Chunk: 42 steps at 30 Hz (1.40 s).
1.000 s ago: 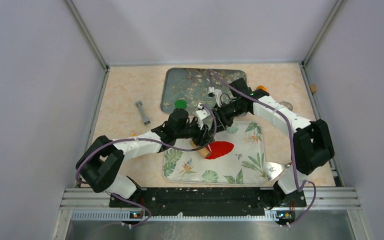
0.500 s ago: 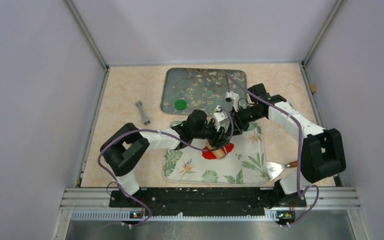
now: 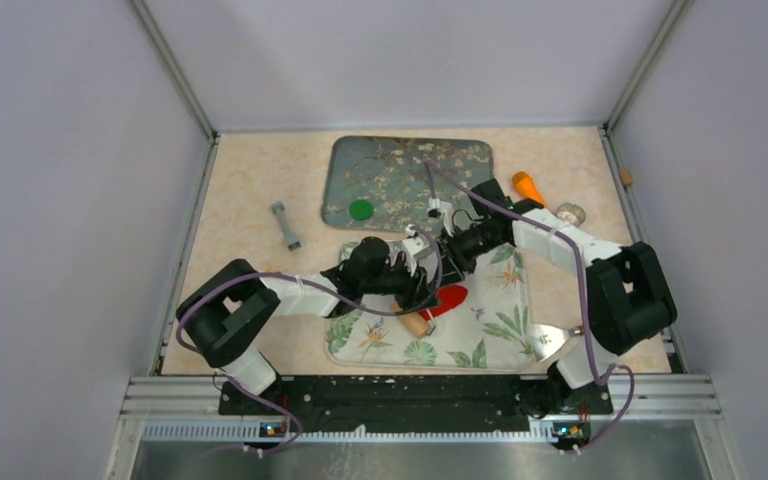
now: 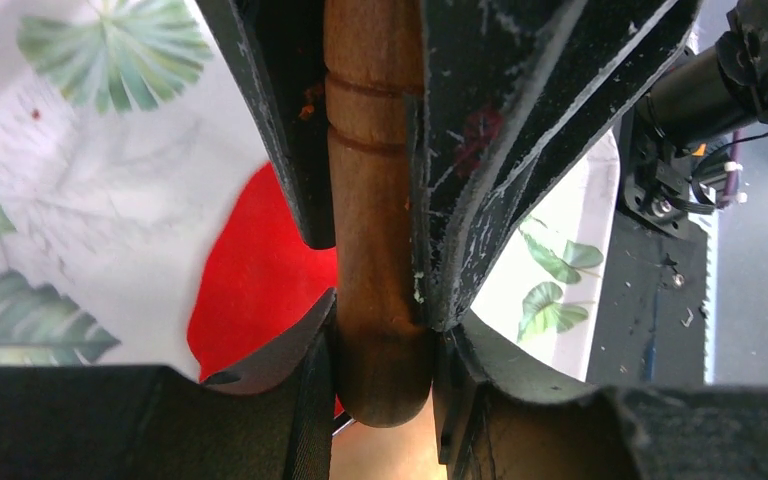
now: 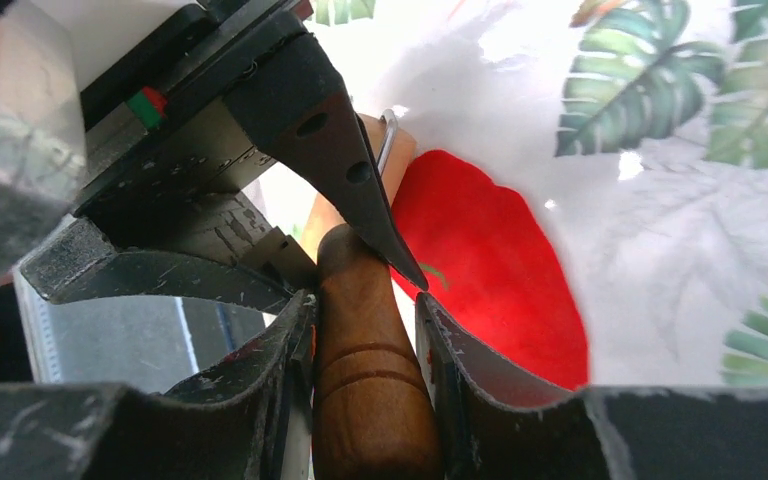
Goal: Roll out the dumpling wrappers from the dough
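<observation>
Pin point(image 4: 372, 210) clamped by both left gripper point(image 4: 380, 345) and right gripper point(image 5: 365, 325), long axis near-to-far, red dough point(image 5: 490, 270) just beside, toward right arm.

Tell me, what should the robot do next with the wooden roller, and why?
Probably push the wooden roller sideways over the red dough. Left gripper and right gripper both clamp it, and the dough beside it on the leafy mat looks like an oval, not a round wrapper.

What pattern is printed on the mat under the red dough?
Green leaves on a white mat, clearest in the right wrist view.
</observation>
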### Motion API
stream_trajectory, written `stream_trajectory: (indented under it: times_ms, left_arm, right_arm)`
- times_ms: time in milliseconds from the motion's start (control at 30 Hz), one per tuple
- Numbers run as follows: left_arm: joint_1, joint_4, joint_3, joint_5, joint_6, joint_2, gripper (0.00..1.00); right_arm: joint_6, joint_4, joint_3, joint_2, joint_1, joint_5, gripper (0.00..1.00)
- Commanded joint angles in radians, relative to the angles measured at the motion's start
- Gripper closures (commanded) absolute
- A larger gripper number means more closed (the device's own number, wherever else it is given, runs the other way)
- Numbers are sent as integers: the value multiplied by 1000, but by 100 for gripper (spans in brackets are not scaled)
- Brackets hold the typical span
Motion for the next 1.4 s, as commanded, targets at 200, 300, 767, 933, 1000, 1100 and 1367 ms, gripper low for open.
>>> stream_trajectory:
  times_ms: [200, 300, 767, 933, 1000, 1100, 1367]
  left_arm:
    - [68, -224, -19, -42, 68, -171, 100]
    - [68, -235, 33, -27, 130, -224, 100]
    - [56, -80, 314, -5, 9, 136, 100]
    - [57, -59, 206, -44, 9, 141, 100]
    - [58, -60, 148, -49, -5, 126, 100]
    - [62, -75, 64, -42, -24, 96, 100]
    - [113, -145, -31, -39, -39, -33, 100]
  right_arm:
    - [2, -46, 105, 84, 92, 155, 100]
    - [4, -105, 187, 37, 59, 150, 100]
    - [4, -174, 174, 34, -212, 163, 100]
    - [29, -72, 60, 45, -182, 181, 100]
    - [34, -42, 19, 55, -147, 198, 100]
    - [64, 1, -30, 77, -87, 214, 100]
    - [141, 22, 41, 158, 13, 168, 100]
